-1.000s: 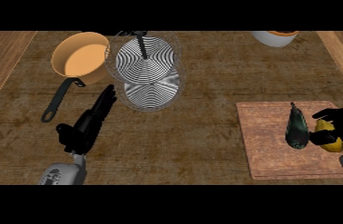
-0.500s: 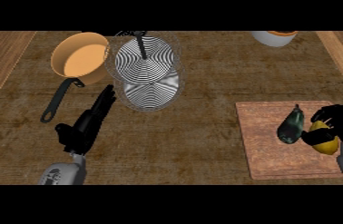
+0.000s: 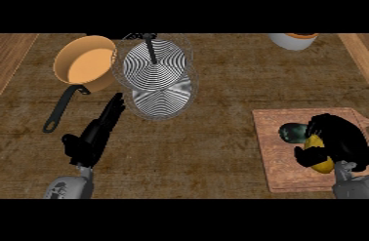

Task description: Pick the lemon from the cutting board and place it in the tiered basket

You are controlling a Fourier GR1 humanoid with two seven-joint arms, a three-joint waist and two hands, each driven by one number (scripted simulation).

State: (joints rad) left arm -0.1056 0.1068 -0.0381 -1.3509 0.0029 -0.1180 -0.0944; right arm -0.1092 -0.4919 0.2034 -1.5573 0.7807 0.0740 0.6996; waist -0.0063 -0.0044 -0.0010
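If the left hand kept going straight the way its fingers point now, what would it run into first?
Most likely the tiered basket. The left hand has straight fingers aimed up and slightly right, toward the basket's lower tier. Height is unclear from this steep view, so it might pass under the rim instead.

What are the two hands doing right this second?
Left hand: open, fingers straight, holding nothing, over the counter.
Right hand: curled round the yellow lemon above the cutting board.
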